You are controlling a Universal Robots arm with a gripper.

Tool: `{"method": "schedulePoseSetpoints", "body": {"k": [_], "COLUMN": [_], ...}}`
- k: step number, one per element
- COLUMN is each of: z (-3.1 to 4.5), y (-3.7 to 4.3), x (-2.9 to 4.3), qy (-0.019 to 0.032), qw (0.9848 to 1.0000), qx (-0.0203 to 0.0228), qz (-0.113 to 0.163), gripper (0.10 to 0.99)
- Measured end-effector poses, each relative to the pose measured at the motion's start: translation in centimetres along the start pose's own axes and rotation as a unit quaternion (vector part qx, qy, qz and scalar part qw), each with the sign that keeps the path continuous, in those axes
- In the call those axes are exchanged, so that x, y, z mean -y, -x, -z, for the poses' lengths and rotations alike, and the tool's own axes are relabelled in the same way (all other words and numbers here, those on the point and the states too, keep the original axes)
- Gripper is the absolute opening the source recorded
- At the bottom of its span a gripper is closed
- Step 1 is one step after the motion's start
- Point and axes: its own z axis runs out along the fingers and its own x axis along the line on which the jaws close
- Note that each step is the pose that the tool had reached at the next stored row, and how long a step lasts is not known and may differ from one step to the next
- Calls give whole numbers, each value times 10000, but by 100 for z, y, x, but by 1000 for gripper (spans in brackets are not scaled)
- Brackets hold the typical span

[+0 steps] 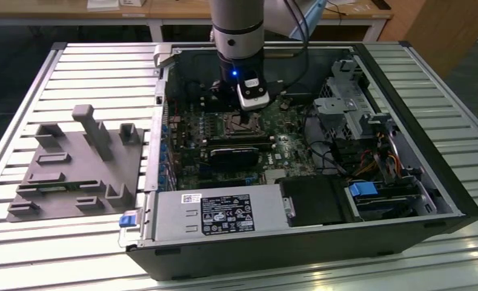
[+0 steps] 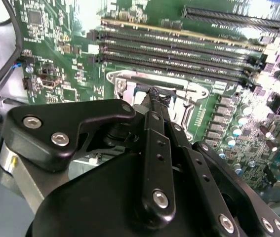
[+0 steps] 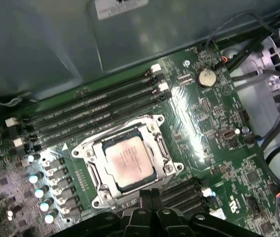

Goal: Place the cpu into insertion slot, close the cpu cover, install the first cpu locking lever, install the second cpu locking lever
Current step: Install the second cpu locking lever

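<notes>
The cpu (image 3: 129,160), a dull silvery square, lies in the insertion slot (image 1: 240,124) on the green motherboard. The cpu cover (image 3: 125,132), a thin metal frame, lies flat around it with the chip showing through its window. In the first wrist view my gripper (image 3: 149,195) hovers just past one edge of the socket, its dark fingertips pressed together. In the second wrist view the gripper (image 2: 154,94) tapers to a shut tip over the silvery socket frame (image 2: 130,79). In the exterior view the gripper (image 1: 243,114) hangs straight down into the case, right above the socket.
The open computer case (image 1: 432,163) walls in the motherboard. Long black memory slots (image 3: 90,116) run beside the socket. A power supply (image 1: 222,212) sits at the near side, a drive cage (image 1: 352,109) and cables at the exterior view's right. A grey fixture tray (image 1: 77,163) lies outside the case.
</notes>
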Motion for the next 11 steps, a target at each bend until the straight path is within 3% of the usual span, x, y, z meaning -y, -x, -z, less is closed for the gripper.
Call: {"method": "schedulePoseSetpoints", "body": {"k": [11], "z": [3], "y": [44], "x": [101], "qy": [2], "qw": [10000], "qx": [-2], "qz": [37], "gripper": [102]}}
